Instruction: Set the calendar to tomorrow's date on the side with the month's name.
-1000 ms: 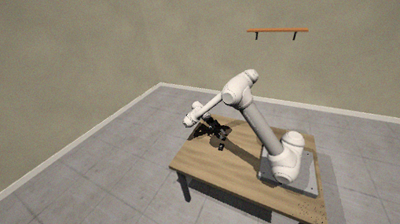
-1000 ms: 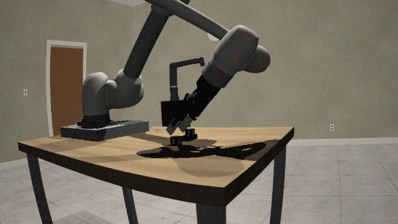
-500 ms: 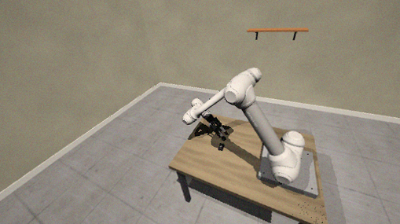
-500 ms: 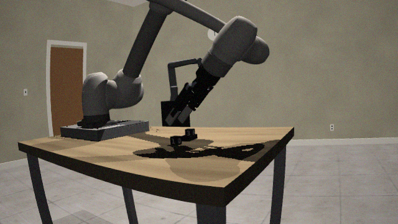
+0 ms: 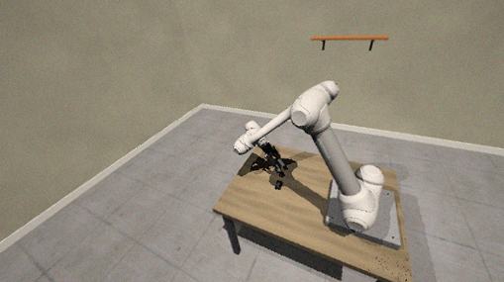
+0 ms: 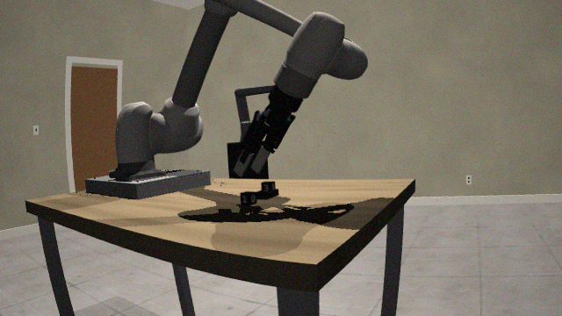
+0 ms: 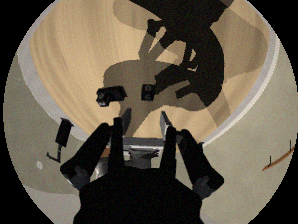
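Note:
The tray (image 6: 274, 193) (image 7: 118, 92) is small and dark and sits on the table. A black cube (image 6: 268, 187) (image 7: 102, 97) is at one end of it, showing a 3 in the exterior view. Whether it stands fully flat cannot be told. The other black cube (image 6: 248, 197) (image 7: 147, 92) (image 5: 281, 174) stands on the table beside the tray, apart from it, with a 1 and a 0 on two visible faces. My gripper (image 6: 249, 170) (image 7: 145, 115) is open, partly spread and empty, above the cubes. The month's name and the full date cannot be read.
The wooden table (image 5: 263, 214) (image 6: 145, 230) bears the arm's grey base plate (image 5: 396, 234) (image 6: 171, 186) at the far end from the cubes. The arm's shadow falls around the cubes and tray. A dark stand (image 7: 63, 132) is beyond the table's edge.

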